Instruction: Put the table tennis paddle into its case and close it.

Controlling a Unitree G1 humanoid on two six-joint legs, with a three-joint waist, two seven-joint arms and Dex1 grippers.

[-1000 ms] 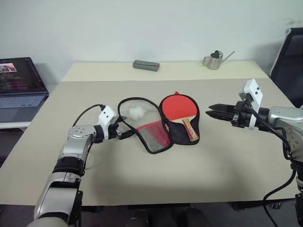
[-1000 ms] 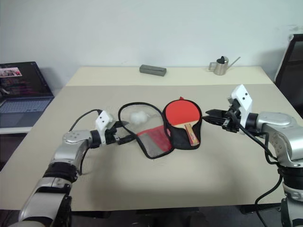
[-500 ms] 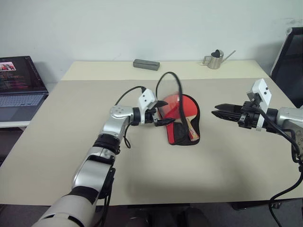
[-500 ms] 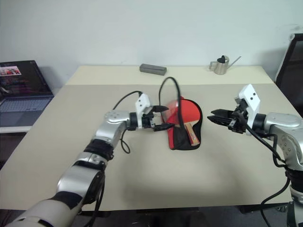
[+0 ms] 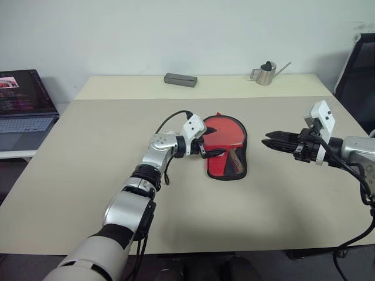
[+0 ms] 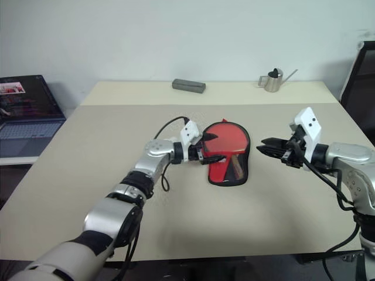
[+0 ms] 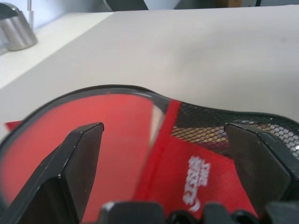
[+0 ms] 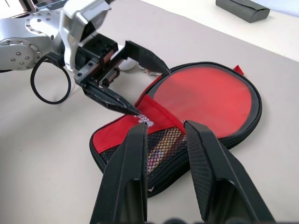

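The red case with black trim lies mid-table, its flap folded flat over the table tennis paddle, which shows through it. What looks like the handle shows through the black mesh pocket. My left gripper is open at the case's left edge, one finger above the round part and the other over the logo strip, holding nothing. A bit of white fluff peeks out behind it. My right gripper hovers to the right of the case, pointing at it, its fingers a narrow gap apart with nothing between them.
At the table's far edge lie a grey box and a small metal watering can. A laptop sits on a side surface to the left. A black chair stands at the right. The beige table stretches wide around the case.
The flap lay open to the left a second ago. My left gripper swung right with it, and the flap now lies flat over the paddle. The right gripper drew back a little to the right.
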